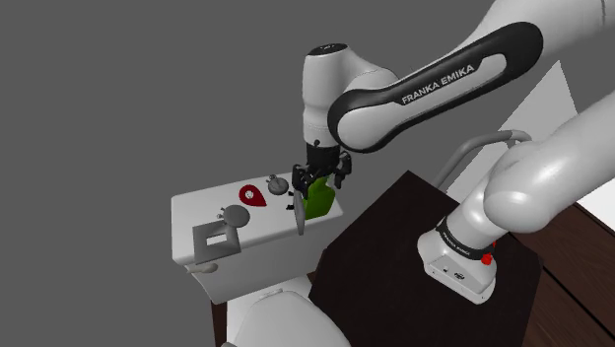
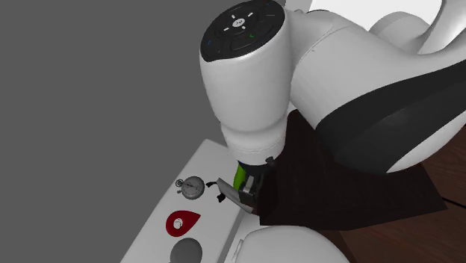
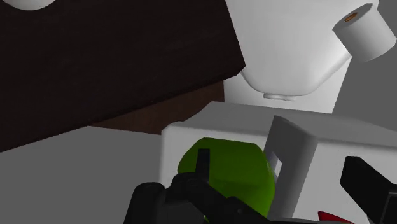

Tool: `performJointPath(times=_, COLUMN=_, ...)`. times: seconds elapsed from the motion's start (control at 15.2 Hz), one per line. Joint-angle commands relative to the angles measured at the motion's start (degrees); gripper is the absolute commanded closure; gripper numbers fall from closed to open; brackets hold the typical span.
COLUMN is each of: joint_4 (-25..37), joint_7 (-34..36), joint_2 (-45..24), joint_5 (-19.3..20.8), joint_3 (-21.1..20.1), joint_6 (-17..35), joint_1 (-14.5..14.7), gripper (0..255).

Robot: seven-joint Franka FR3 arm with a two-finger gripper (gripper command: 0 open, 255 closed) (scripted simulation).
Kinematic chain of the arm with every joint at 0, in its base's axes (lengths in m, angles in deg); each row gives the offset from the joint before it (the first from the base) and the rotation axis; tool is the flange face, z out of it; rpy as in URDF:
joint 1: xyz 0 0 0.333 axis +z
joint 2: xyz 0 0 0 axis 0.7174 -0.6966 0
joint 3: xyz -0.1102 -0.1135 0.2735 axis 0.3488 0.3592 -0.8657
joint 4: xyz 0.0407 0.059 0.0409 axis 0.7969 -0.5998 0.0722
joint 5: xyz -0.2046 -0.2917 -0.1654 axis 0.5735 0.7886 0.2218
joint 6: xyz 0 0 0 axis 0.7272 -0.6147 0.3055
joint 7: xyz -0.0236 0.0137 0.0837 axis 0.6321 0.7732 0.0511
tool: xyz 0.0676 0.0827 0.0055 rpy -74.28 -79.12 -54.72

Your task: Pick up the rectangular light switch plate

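the switch plate stands on edge inside my gripper; clenched or not, i cannot tell. next: confirm hold, lift straight.

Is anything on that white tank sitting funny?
Yes. The grey switch plate stands up on edge beside the green thing, between the gripper's open fingers, instead of lying flat on the white tank lid.
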Motion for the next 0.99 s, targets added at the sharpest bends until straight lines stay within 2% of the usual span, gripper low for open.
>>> performJointPath(times=0.0, joint_4=1.09, joint_7=4.38, joint_2=-4.46, joint_5=0.21, joint_3=-1.86, joint_6=2.99, joint_1=0.19, gripper=0)
performJointPath(times=0.2, joint_4=3.78, joint_7=10.77, joint_2=-12.20, joint_5=2.57, joint_3=-3.52, joint_6=7.24, joint_1=0.33, gripper=0)
performJointPath(times=0.66, joint_4=2.80, joint_7=12.79, joint_2=-17.91, joint_5=6.00, joint_3=-3.07, joint_6=13.31, joint_1=0.71, gripper=0)
performJointPath(times=0.86, joint_4=2.74, joint_7=12.98, joint_2=-18.40, joint_5=6.33, joint_3=-2.97, joint_6=13.80, joint_1=0.77, gripper=0)
performJointPath(times=0.92, joint_4=2.73, joint_7=12.96, joint_2=-18.42, joint_5=6.35, joint_3=-2.95, joint_6=13.83, joint_1=0.76, gripper=255)
